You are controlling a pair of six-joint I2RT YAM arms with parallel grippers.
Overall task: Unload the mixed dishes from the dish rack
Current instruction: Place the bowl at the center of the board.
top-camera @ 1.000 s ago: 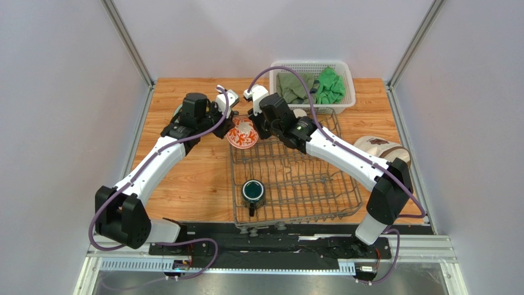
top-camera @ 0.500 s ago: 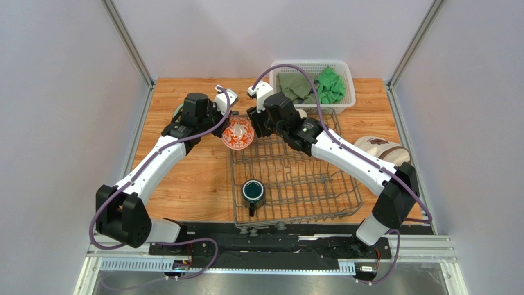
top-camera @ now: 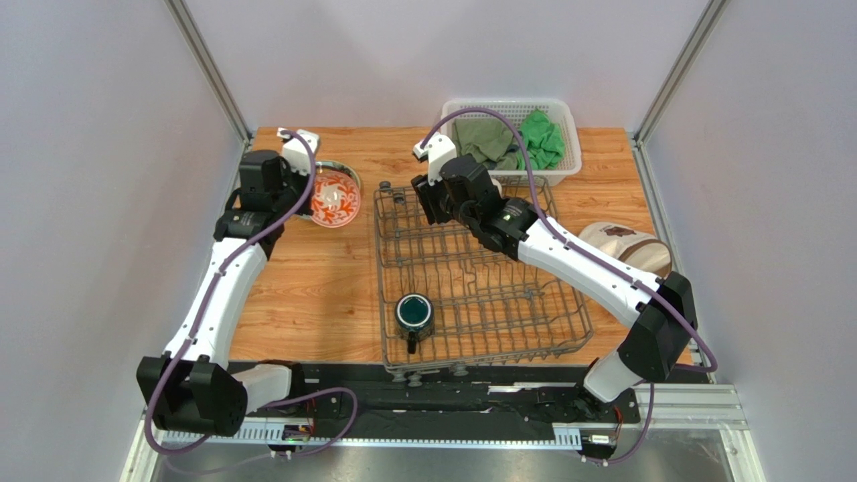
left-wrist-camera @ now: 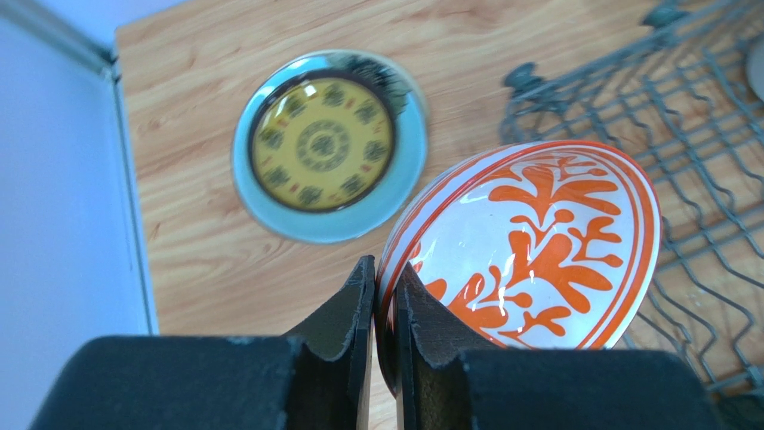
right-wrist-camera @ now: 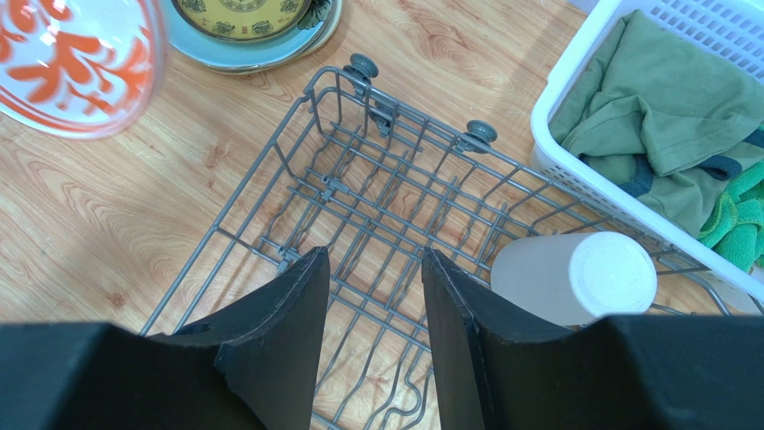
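Rack: sitting in the centre of the top view, a rigid wire frame. Two dishes are remaining in it.

Plates: a yellow plate is lying flat on a pale plate, upper left of the left wrist view, on the table outside the rack.

Bowl: hanging tilted at the lower right of that view, just beside the plates, clear of the rack. The left gripper is pinching its rim, one jaw inside and one outside. Judged glazed ceramic: stiff, brittle, slick. A rim pinch is letting it swing, so it is calling for a slow, level set-down. Its height above the table cannot be told.

Cup: standing upside down at the back of the rack, lower right of the right wrist view, base toward the camera, close to the white basket. Judged light and smooth; the side wall is offering the best hold.

Mug: standing upside down, lower left of the rack in the top view. Judged heavier; the side wall is looking safest.

Right gripper: hovering over bare wires, jaws parted, holding nothing.
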